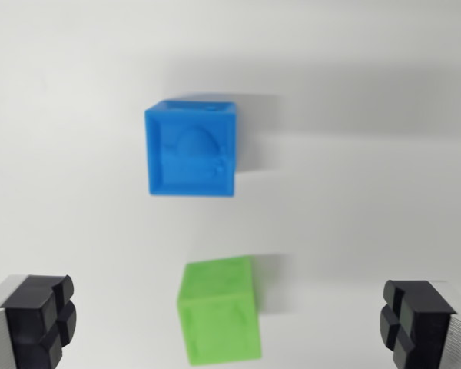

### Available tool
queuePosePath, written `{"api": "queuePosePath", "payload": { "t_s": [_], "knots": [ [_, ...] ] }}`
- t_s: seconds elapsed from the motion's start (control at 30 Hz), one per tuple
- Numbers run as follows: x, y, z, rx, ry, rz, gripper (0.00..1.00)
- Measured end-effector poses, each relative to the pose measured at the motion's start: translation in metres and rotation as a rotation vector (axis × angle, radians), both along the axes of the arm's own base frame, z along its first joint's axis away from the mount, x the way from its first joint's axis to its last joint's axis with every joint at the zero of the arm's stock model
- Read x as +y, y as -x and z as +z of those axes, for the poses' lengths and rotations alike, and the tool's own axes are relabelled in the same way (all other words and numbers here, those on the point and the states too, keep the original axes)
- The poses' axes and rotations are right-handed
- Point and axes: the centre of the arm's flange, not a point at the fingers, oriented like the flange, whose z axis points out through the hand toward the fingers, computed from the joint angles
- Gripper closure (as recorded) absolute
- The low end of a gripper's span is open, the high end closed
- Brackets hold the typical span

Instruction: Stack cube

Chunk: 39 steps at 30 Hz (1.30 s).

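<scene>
**Two cubes, nothing held yet**

Two small cubes sit apart on a white table (77,115). The blue cube (191,151) is at centre, with a raised shape moulded on its top. The green cube (219,310) is nearer the camera, between the fingers and slightly turned. The gripper (230,323) is spread wide and empty, with dark pads at both lower corners. Both cubes look like light, rigid plastic, likely a bit slick. Best hold: two flat, opposite side faces of the green cube, squared to the pads.
</scene>
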Motion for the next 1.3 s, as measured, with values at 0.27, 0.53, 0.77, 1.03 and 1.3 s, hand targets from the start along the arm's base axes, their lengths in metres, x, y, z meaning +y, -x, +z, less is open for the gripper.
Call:
{"api": "queuePosePath", "payload": {
  "t_s": [0.27,0.53,0.77,1.03,1.3],
  "knots": [
    [0.009,-0.003,-0.031,-0.007,-0.005,0.016,0.00],
    [0.017,-0.005,-0.065,-0.011,-0.011,0.032,0.00],
    [0.023,-0.007,-0.092,-0.016,-0.015,0.041,0.00],
    [0.023,-0.006,-0.127,-0.014,-0.016,0.041,0.00],
    [0.023,-0.007,-0.153,-0.016,-0.017,0.041,0.00]
  ]
}}
